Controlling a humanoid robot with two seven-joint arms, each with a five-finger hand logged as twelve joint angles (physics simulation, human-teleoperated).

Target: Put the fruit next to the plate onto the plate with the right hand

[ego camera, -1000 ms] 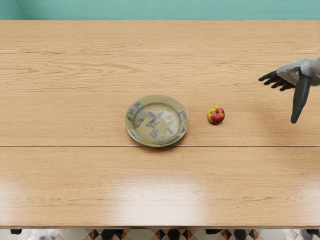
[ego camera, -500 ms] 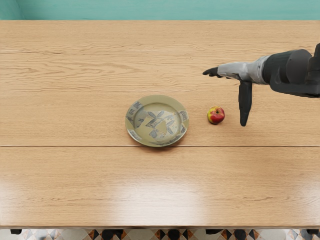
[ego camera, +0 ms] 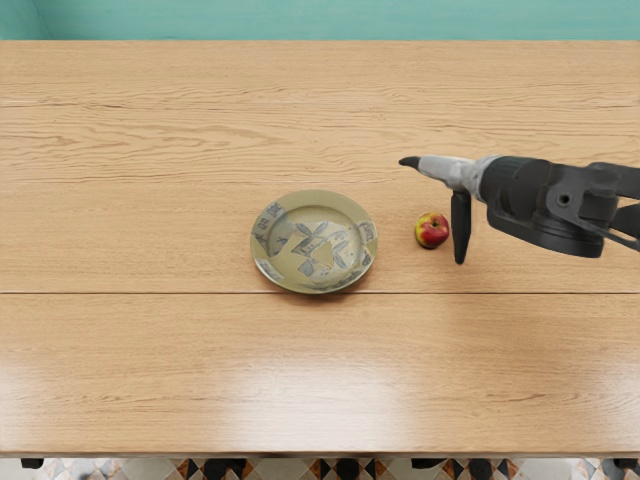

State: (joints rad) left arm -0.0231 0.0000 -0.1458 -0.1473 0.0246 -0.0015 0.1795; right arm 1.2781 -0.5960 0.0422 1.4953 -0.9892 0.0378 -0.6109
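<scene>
- the apple sits on the table just right of the plate, not touching it;
- your right hand hangs on the apple's side away from the plate, fingers spread, holding nothing; one digit points down just beside the fruit;
- you're in the reach step, i judge; next, lower, close around the apple, then carry it over the plate.
</scene>
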